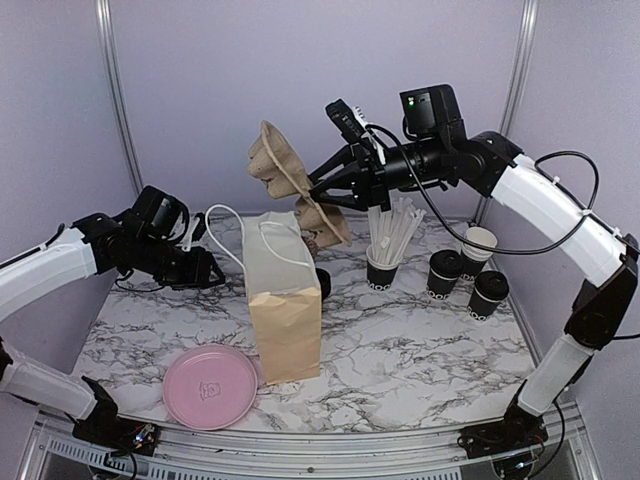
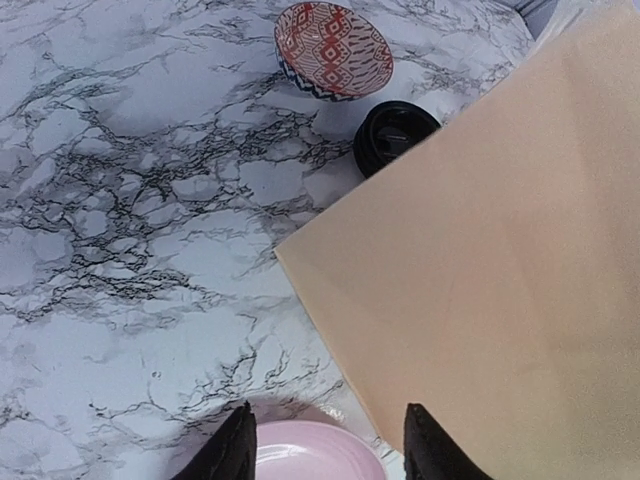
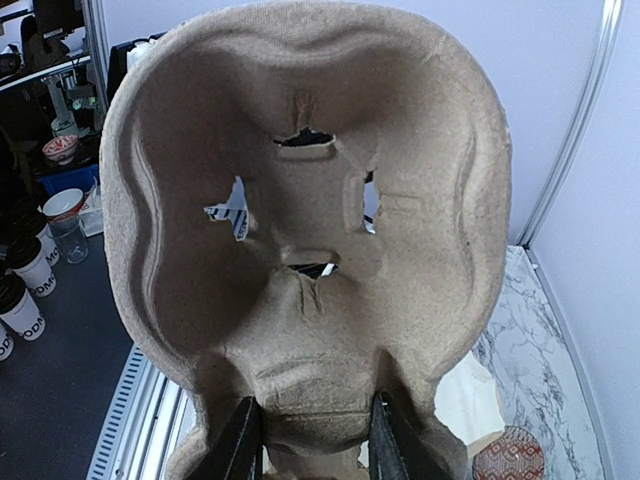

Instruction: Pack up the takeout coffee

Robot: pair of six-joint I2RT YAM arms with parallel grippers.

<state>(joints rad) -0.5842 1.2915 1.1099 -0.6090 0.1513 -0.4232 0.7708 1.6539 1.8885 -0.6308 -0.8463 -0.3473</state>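
Observation:
Two lidded black takeout coffee cups (image 1: 443, 272) (image 1: 488, 294) stand at the right of the table, and an unlidded one (image 1: 478, 247) stands behind them. A round black lid (image 2: 393, 135) lies beside the tan paper bag (image 1: 285, 310) (image 2: 490, 250); I cannot tell whether a cup is under it. High above the bag, my right gripper (image 1: 335, 190) (image 3: 312, 440) is shut on the middle ridge of the brown pulp cup carrier (image 1: 285, 175) (image 3: 310, 230), which is tilted on edge. Left of the bag, my left gripper (image 1: 205, 265) (image 2: 330, 445) is open and holds nothing.
A black cup with tall white straws (image 1: 385, 262) stands right of the bag. A pink plate (image 1: 210, 385) (image 2: 315, 455) lies near the front edge, left of the bag. A red patterned bowl (image 2: 333, 50) (image 3: 510, 455) sits behind the bag. The bag's white handles (image 1: 225, 215) arch toward my left gripper.

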